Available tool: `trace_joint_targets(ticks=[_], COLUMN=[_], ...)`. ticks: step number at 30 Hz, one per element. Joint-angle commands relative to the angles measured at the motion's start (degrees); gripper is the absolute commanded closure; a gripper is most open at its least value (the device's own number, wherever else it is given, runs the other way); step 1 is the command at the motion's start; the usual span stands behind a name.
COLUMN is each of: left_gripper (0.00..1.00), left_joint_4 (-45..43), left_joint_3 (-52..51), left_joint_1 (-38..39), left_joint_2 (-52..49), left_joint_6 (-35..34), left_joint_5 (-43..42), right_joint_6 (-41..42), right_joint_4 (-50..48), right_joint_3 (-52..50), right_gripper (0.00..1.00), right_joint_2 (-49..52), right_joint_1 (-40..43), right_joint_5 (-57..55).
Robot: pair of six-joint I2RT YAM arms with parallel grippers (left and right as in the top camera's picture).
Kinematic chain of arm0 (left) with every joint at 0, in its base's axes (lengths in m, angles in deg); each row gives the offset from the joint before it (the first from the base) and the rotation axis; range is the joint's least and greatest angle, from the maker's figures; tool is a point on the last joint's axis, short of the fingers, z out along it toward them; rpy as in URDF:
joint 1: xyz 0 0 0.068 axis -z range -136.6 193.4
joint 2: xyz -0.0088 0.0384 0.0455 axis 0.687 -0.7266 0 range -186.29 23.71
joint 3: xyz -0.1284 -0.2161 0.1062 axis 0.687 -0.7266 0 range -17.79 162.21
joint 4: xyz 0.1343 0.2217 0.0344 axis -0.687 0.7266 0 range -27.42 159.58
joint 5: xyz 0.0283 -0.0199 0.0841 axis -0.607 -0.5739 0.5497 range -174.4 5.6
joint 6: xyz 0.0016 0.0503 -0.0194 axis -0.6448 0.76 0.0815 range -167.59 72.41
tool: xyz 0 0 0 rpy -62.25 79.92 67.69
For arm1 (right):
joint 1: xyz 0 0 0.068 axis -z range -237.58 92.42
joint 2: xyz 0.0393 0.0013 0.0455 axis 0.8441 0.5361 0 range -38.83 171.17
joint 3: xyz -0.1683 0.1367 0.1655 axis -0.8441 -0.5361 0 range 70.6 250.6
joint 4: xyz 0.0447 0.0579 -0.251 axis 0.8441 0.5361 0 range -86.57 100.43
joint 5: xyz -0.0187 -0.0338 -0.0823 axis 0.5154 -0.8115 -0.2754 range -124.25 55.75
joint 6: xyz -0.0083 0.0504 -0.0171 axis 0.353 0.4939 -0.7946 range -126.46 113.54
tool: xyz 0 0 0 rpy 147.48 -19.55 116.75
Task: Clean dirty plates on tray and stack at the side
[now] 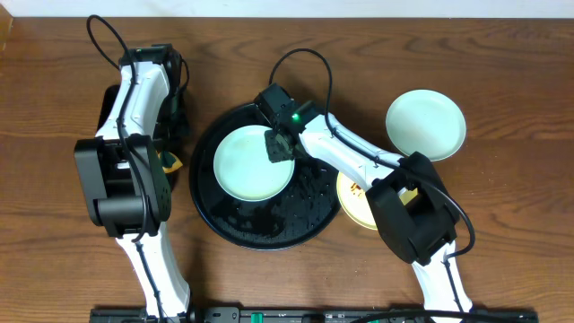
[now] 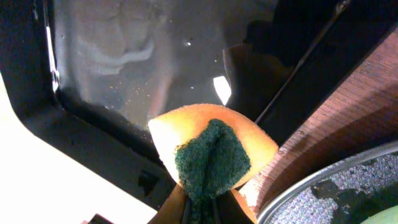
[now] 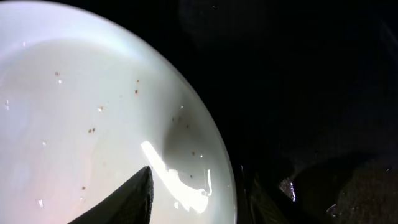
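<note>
Overhead view of a brown wooden table (image 1: pixel 502 224) with two robot arms. A large round glossy black tray (image 1: pixel 269 229) sits in the middle, holding one small round pale mint-green plate (image 1: pixel 247 166) towards its left side. The right claw (image 1: pixel 280 146) is at that plate's right edge. In the right wrist view one dark finger stands over the plate's inner surface and the other outside the rim, with the rim between them; whether they press on it cannot be told. Small brown specks dot the shiny surface there. A second mint-green plate (image 1: pixel 426 124) lies on the table at upper right, well apart from the tray. A pale yellow plate (image 1: pixel 352 205) lies just beside the tray's right rim, partly hidden under the right arm. The left claw (image 2: pixel 208 205), off to the tray's left, is clenched on a soft orange sponge with a dark green scouring pad (image 2: pixel 211 155). The plate looks stiff, light, smooth, probably slippery and breakable; its thin raised rim seems the best place to pinch, squarely and firmly.
</note>
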Motion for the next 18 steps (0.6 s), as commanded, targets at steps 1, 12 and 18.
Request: trace_joint_targets(ticks=[1, 12, 18], left_gripper=[0.92, 0.92, 0.92], left_joint_4=[0.50, 1.22, 2.27], left_joint_3=[1.18, 1.18, 1.18], left_joint_1=[-0.02, -0.02, -0.02], left_joint_2=[2.05, 2.05, 2.05], left_joint_6=[0.52, 0.48, 0.02], left_joint_5=[0.33, 0.31, -0.74], right_joint_6=[4.66, 4.96, 4.92], right_joint_4=[-0.55, -1.77, -4.11], right_joint_3=[-2.03, -2.60, -2.58], right_gripper=[0.55, 0.98, 0.98], right_joint_2=[1.64, 4.79, 4.81], right_joint_1=[0.50, 0.33, 0.39], right_joint_5=[-0.55, 0.11, -1.05])
